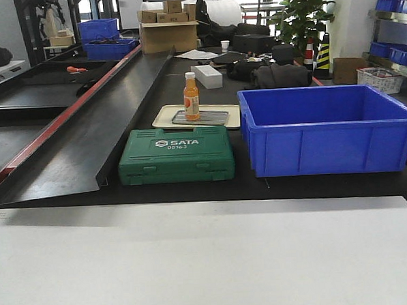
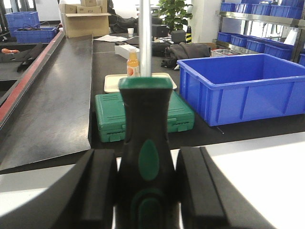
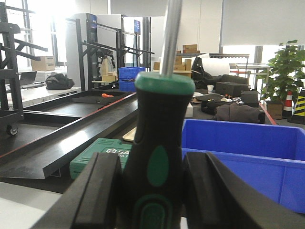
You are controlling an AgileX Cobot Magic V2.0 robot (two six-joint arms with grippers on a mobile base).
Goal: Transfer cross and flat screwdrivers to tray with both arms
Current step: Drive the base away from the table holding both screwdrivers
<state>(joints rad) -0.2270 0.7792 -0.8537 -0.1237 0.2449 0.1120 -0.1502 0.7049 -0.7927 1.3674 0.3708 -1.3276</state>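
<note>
In the left wrist view my left gripper [image 2: 145,164] is shut on a screwdriver [image 2: 145,119] with a black and green handle; its steel shaft points up and away. In the right wrist view my right gripper [image 3: 152,167] is shut on a like screwdriver [image 3: 162,119], shaft also up. Both are held above the white table near its front. A shallow grey metal tray [image 1: 212,117] lies on a cream tray [image 1: 162,116] behind the green case. Neither gripper shows in the front view.
A green SATA tool case [image 1: 176,155] and a big blue bin [image 1: 325,127] stand on the black surface beyond the white table [image 1: 209,261]. An orange bottle [image 1: 191,96] stands on the grey tray. A black sloped chute [image 1: 86,131] runs along the left.
</note>
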